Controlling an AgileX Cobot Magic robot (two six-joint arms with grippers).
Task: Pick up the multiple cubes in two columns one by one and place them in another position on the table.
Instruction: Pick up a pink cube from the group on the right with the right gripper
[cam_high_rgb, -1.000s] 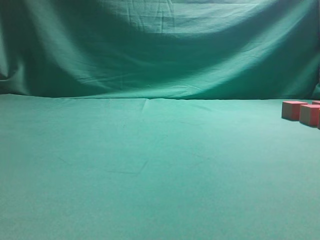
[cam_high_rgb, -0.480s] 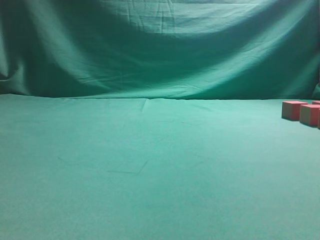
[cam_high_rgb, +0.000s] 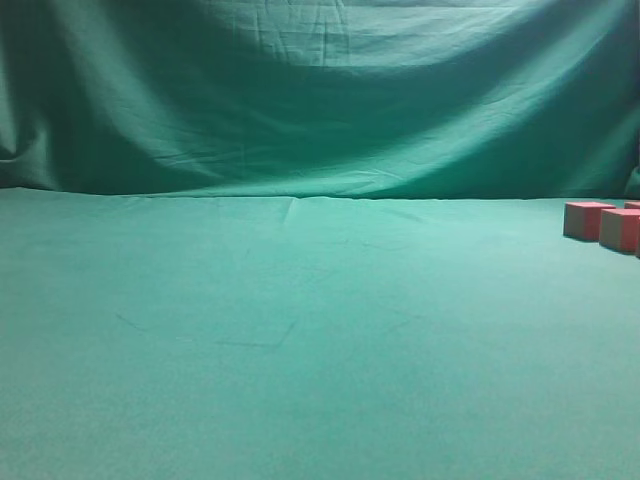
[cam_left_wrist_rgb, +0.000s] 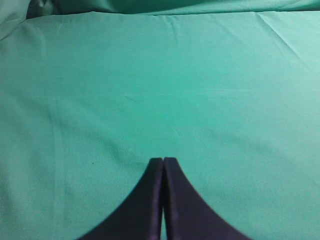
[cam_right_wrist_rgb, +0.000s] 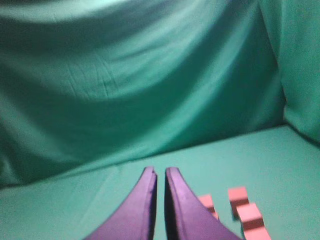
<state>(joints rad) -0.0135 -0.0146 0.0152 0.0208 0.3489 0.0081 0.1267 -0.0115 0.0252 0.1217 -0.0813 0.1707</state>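
Salmon-red cubes (cam_high_rgb: 586, 219) sit at the far right edge of the green table (cam_high_rgb: 300, 330) in the exterior view, with a second one (cam_high_rgb: 620, 229) beside it, cut off by the frame. The right wrist view shows several cubes in two columns (cam_right_wrist_rgb: 238, 194) (cam_right_wrist_rgb: 206, 202), low and to the right of my right gripper (cam_right_wrist_rgb: 160, 172). That gripper is shut with only a thin gap, holds nothing, and hangs above the table apart from the cubes. My left gripper (cam_left_wrist_rgb: 163, 161) is shut and empty over bare cloth. Neither gripper shows in the exterior view.
A draped, wrinkled green backdrop (cam_high_rgb: 320, 100) rises behind the table's far edge and also fills the upper part of the right wrist view (cam_right_wrist_rgb: 140, 85). Creases run across the table cloth (cam_left_wrist_rgb: 150, 75).
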